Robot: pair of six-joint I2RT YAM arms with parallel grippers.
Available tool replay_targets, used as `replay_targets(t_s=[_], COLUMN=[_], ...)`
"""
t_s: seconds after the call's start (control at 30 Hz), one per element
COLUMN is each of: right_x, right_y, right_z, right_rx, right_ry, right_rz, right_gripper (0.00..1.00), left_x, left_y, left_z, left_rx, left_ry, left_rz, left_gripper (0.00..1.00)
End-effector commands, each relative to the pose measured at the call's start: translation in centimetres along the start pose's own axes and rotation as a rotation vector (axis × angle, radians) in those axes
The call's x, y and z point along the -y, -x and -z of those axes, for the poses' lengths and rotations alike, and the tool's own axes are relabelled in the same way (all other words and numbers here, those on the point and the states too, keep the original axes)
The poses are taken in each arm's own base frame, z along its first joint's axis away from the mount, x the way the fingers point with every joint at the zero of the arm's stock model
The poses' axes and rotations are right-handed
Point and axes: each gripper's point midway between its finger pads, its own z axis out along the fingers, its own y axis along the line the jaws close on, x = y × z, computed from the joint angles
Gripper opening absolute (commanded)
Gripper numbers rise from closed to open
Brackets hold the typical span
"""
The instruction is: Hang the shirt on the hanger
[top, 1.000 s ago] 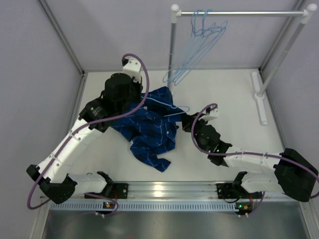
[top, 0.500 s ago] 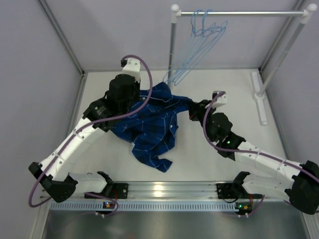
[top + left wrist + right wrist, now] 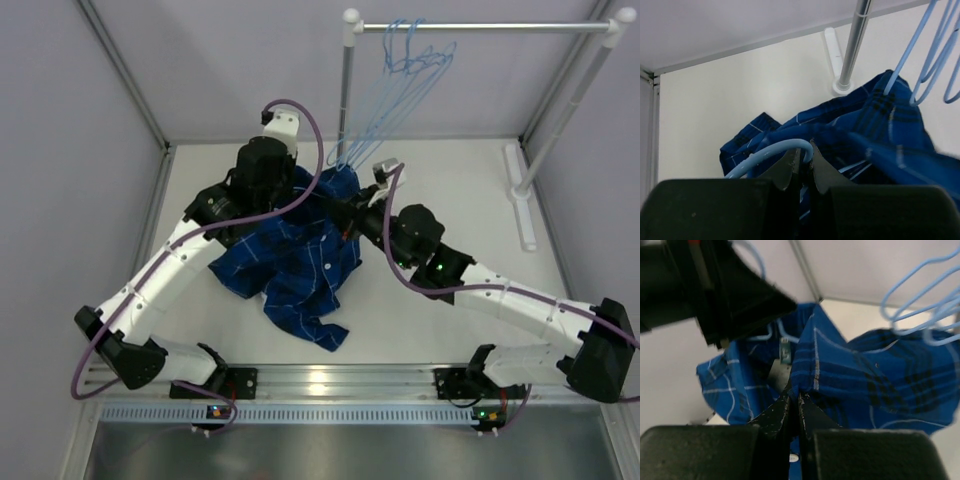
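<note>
While I'm scanning from above, the shirt (image 3: 295,260) is held up bunched above the bench (image 3: 450,180), my left arm (image 3: 170,265) and right arm (image 3: 500,295) meeting at its far edge. Left wrist: my left fingers (image 3: 801,161) are pinching together on the hanger (image 3: 765,152), shirt bunching just beyond. Right wrist: my right fingers (image 3: 794,397) are clamping a shirt edge; the white neck label (image 3: 785,356) just above them is showing nothing readable.

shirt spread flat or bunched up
Bunched up: the shirt hangs in crumpled folds, one edge pinched in the shut right hand. The left hand grips the hanger.
</note>
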Motion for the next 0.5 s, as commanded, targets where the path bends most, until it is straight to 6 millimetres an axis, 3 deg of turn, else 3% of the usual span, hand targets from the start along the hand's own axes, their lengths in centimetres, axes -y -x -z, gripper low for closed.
replay_targets(t_s=[0.0,0.07,0.2,0.3,0.47], right_x=[-4.9,-6.4,-8.6,-8.6,-8.4], right_y=[-0.5,-0.3,-0.3,-1.4,-4.3], right_z=[-0.5,-1.0,-0.8,-0.3,1.8], right_rx=[-0.029,-0.036,-0.049,-0.073,-0.13], right_ry=[0.164,0.208,0.269,0.261,0.285], right_rz=[-0.017,-0.019,-0.02,-0.036,-0.1], right_gripper=[0.0,0.0,0.0,0.0,0.0], left_x=[1.3,1.6,1.1,0.8,-1.5], left_y=[5.0,5.9,5.7,5.6,5.6], left_z=[2.0,2.4,1.8,1.8,1.5], left_rx=[0.13,0.151,0.156,0.155,0.194], left_ry=[-0.108,-0.134,-0.094,-0.073,0.01], left_rz=[0.087,0.103,0.11,0.104,0.161], left_gripper=[0.0,0.0,0.0,0.0,0.0])
